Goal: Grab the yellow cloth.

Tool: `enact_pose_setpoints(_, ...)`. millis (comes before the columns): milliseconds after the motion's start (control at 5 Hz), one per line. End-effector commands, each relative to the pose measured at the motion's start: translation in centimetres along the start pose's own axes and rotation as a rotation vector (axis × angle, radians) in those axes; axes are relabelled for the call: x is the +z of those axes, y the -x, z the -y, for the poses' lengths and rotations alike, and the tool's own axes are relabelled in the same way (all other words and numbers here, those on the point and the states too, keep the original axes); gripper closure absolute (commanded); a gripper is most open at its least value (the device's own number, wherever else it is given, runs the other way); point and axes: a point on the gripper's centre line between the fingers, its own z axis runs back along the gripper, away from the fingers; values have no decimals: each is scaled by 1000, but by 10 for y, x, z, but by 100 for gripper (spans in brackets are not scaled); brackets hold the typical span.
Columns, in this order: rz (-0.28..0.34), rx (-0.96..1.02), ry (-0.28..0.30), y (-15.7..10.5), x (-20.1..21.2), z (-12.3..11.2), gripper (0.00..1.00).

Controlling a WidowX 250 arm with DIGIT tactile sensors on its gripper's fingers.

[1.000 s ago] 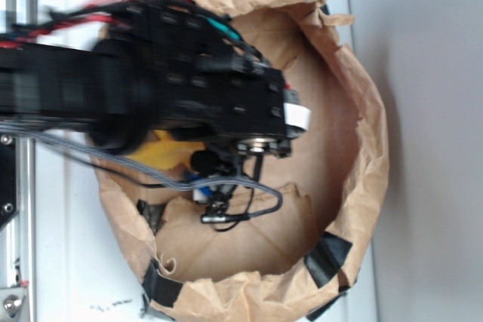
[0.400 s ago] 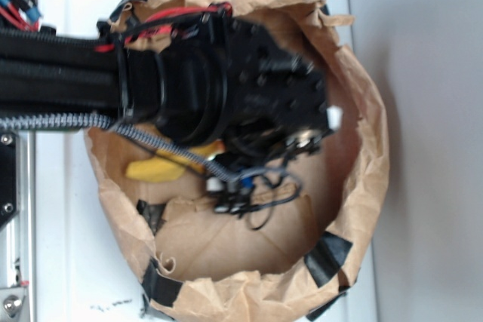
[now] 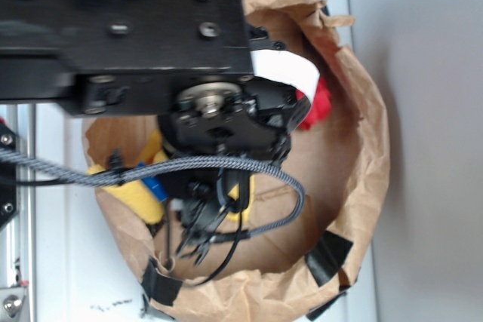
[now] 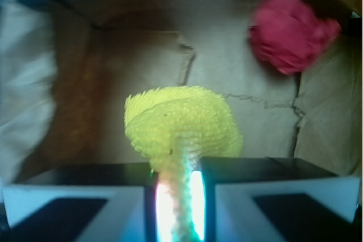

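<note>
The yellow cloth (image 4: 181, 126) hangs pinched between the two fingers of the gripper (image 4: 178, 196); in the wrist view a narrow strip of its terry fabric runs down through the slit between the black-and-white finger pads (image 4: 74, 196), and the rest bunches into a rounded, nubbly lump just above them, at 12 o'clock from the jaws. The jaws stand close together, clamped on that strip, with bright light showing on either side of it. Whether the lump touches the paper beneath it cannot be told from this view.

In the exterior view parts of the yellow cloth (image 3: 136, 197) show at about 8 o'clock from the black wrist assembly, partly hidden by it and by a grey braided cable (image 3: 226, 167) looping across.

The red cloth (image 4: 292, 32), a small crumpled bundle, lies well apart at 2 o'clock from the yellow one in the wrist view; in the exterior view it peeks out at 3 o'clock of the arm (image 3: 121, 32).

Both cloths sit inside a brown paper bag (image 3: 362, 186) with a rolled, crinkled rim, patched with black tape (image 3: 328, 254) at 5 o'clock. The bag rests on a white surface (image 3: 68, 262).
</note>
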Motion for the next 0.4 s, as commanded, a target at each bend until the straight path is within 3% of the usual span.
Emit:
enact_pose_setpoints(0, 83, -66, -74, 11, 25, 6, 100)
enact_pose_setpoints(200, 83, -66, -74, 11, 25, 6, 0)
